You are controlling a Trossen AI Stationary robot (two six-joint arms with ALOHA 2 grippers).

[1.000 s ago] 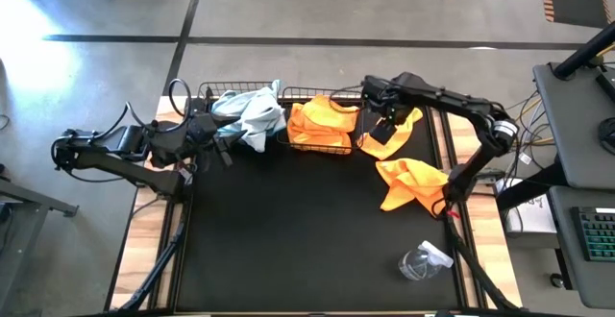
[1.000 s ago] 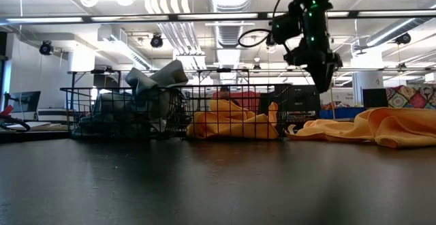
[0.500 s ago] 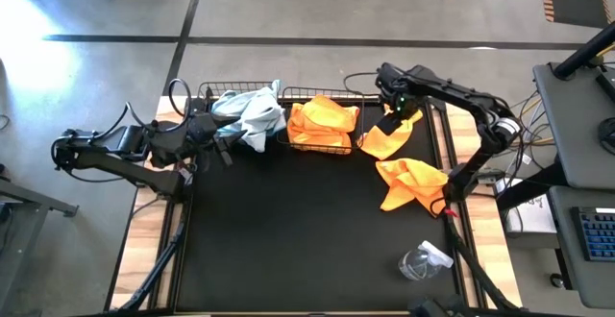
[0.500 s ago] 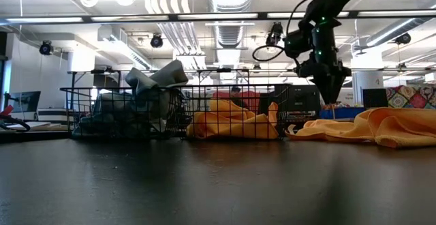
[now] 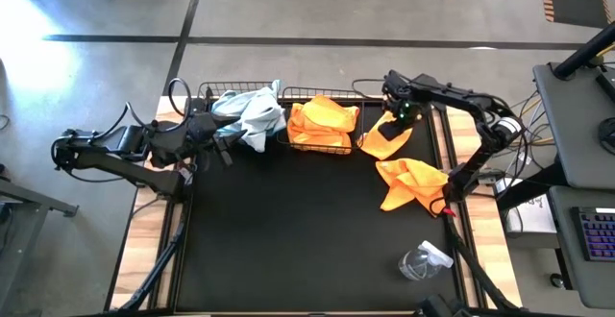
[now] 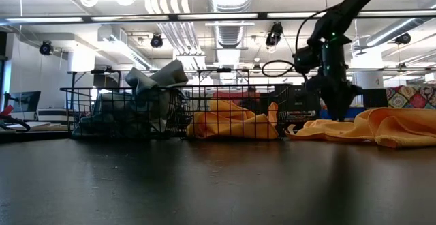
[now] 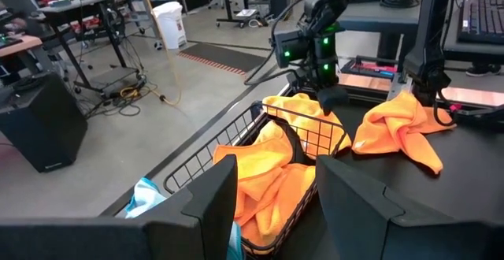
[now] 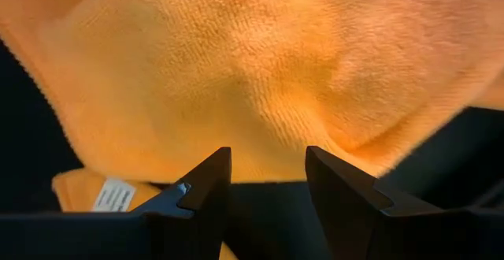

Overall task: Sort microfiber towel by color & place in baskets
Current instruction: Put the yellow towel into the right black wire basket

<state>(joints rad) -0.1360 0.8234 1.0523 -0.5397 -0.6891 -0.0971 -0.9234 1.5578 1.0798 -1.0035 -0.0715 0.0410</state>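
Our right gripper [image 8: 264, 205] hangs open and empty just above the orange towel [image 8: 260, 71]; soft and light, we'd pinch a raised fold.

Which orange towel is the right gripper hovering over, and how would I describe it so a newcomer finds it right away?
Start at the two wire baskets along the table's far edge. Just right of the orange-filled one, outside it, an orange towel lies on the black mat beneath the open right gripper. Its neighbour, another loose orange towel, lies nearer the table's front, with no gripper above it.
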